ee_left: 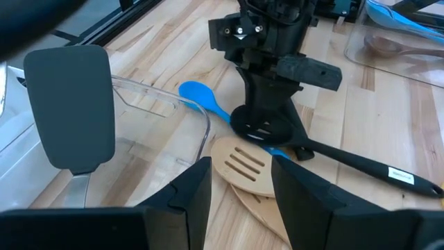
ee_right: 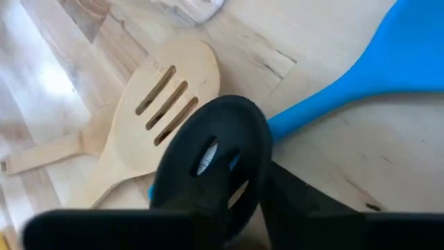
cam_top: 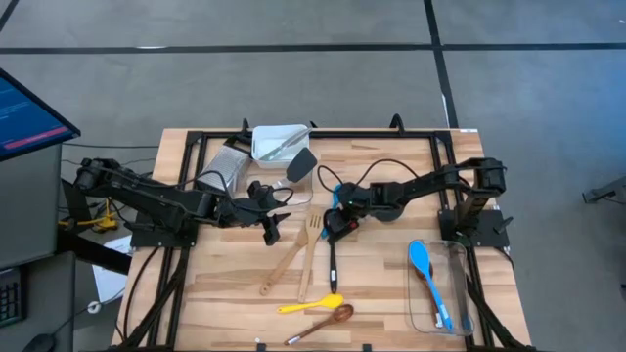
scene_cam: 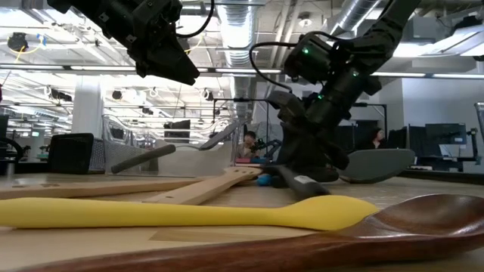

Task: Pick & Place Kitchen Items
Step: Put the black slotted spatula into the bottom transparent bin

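My right gripper (cam_top: 335, 223) is down at mid-table, shut on the head of a black slotted spatula (cam_top: 333, 262) whose handle runs toward the near edge. Its head lies over a blue spoon (ee_left: 201, 95) and beside a wooden slotted turner (ee_left: 243, 164). A wooden spoon (cam_top: 282, 266) lies left of the turner. A yellow spoon (cam_top: 311, 305) and a brown wooden spoon (cam_top: 325, 321) rest flat near the front edge. My left gripper (ee_left: 239, 201) hovers open above the table, left of the turner, touching nothing. My right gripper pinches the black spatula's slotted head (ee_right: 211, 149) between its two fingers, coming slanting down from the table's right. The head sits low over the blue spoon's handle (ee_right: 305, 114), and the spatula's handle (ee_left: 374, 170) lies on the table.
A clear tub (cam_top: 440, 293) at the right holds another blue spoon (cam_top: 423, 264). A second clear tub (ee_left: 159, 111) with a grey spatula (ee_left: 69, 104) stands behind centre, and a white tub (cam_top: 279, 142) with utensils sits at the far edge. Bare wood lies front left.
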